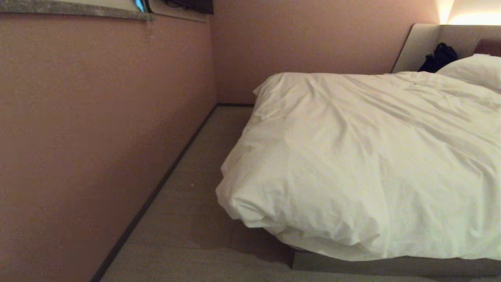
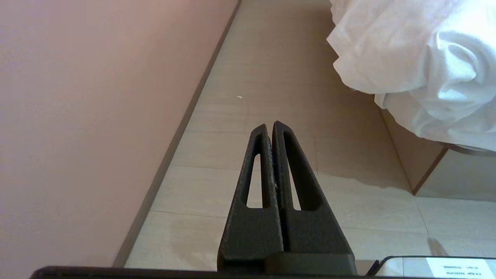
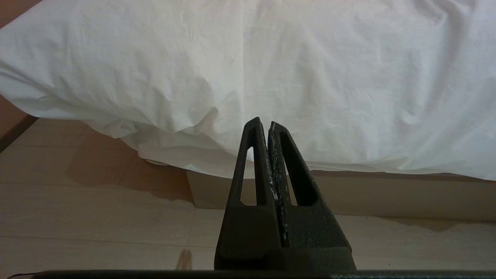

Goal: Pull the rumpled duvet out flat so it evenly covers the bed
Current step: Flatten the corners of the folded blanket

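Beside bed (image 1: 391, 266), duvet (image 1: 352, 156) edge overhanging — floor (image 1: 188, 235) bare

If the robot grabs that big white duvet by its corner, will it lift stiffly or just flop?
Probably flop: the duvet lies in soft creases and droops over the bed edge. Its puffy bulk suggests it is light for its size, yet a single pinch would likely drag only the corner, bunching the rest.

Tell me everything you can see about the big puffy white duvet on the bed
The big puffy white duvet looks like plain creased cotton. It is spread over most of the low bed with the grey-beige base, wrinkled with long diagonal folds. Its near corner bulges and overhangs the base without reaching the pale floor. At the far end it meets a plump white pillow. Neither gripper touches it.
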### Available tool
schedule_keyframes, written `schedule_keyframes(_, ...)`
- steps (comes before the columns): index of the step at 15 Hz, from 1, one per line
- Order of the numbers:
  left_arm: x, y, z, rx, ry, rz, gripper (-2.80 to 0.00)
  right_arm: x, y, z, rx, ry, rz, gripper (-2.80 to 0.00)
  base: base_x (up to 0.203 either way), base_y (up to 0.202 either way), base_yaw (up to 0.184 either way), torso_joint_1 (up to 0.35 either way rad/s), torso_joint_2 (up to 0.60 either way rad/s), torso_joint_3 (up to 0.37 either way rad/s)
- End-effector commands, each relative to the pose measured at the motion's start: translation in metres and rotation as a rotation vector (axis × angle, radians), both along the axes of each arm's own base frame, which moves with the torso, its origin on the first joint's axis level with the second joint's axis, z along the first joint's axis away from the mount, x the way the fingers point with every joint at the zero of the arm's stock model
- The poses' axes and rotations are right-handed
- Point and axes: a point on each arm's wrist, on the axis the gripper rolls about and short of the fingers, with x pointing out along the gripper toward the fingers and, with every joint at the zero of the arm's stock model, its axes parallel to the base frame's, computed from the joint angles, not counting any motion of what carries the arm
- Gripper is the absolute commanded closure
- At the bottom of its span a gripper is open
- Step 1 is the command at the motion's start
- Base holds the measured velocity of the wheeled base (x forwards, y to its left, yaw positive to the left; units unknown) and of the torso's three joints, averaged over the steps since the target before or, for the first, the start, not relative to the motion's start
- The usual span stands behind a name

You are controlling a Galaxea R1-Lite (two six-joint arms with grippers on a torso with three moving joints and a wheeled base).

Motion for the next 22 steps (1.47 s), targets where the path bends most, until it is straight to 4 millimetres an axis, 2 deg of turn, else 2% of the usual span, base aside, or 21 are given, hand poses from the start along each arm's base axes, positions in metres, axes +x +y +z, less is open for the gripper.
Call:
schedule_keyframes(1, -0.003, 0.0, 0.011, -0.02, -0.043, -0.013, 0.0, 0.0, 0.0, 0.0, 0.0, -0.001, 0.0, 0.0, 0.0, 0.0, 0.0, 0.0, 0.0, 0.0)
schedule_keyframes(3, -0.008, -0.002, 0.033, -0.081, -0.079, -0.074, 0.0, 0.0, 0.0, 0.0, 0.0, -0.001, 0.0, 0.0, 0.0, 0.0, 0.0, 0.0, 0.0, 0.0)
schedule_keyframes(7, 0.017, -0.005, 0.033, -0.13, 0.16, -0.213, 0.0, 0.0, 0.0, 0.0, 0.0, -0.001, 0.0, 0.0, 0.0, 0.0, 0.0, 0.0, 0.0, 0.0)
schedule_keyframes(10, 0.055, -0.007, 0.04, -0.173, 0.395, -0.282, 0.0, 0.0, 0.0, 0.0, 0.0, -0.001, 0.0, 0.0, 0.0, 0.0, 0.0, 0.0, 0.0, 0.0)
schedule_keyframes(12, 0.093, -0.008, 0.041, -0.197, 0.535, -0.304, 0.0, 0.0, 0.0, 0.0, 0.0, -0.001, 0.0, 0.0, 0.0, 0.0, 0.0, 0.0, 0.0, 0.0)
schedule_keyframes(15, 0.15, -0.015, 0.026, -0.213, 0.701, -0.358, 0.0, 0.0, 0.0, 0.0, 0.0, -0.001, 0.0, 0.0, 0.0, 0.0, 0.0, 0.0, 0.0, 0.0)
schedule_keyframes(17, 0.181, -0.028, 0.012, -0.197, 0.736, -0.429, 0.0, 0.0, 0.0, 0.0, 0.0, -0.001, 0.0, 0.0, 0.0, 0.0, 0.0, 0.0, 0.0, 0.0)
schedule_keyframes(20, 0.216, -0.051, -0.007, -0.163, 0.716, -0.529, 0.0, 0.0, 0.0, 0.0, 0.0, -0.001, 0.0, 0.0, 0.0, 0.0, 0.0, 0.0, 0.0, 0.0)
schedule_keyframes(22, 0.232, -0.065, -0.024, -0.145, 0.711, -0.568, 0.0, 0.0, 0.0, 0.0, 0.0, -0.001, 0.0, 0.0, 0.0, 0.0, 0.0, 0.0, 0.0, 0.0)
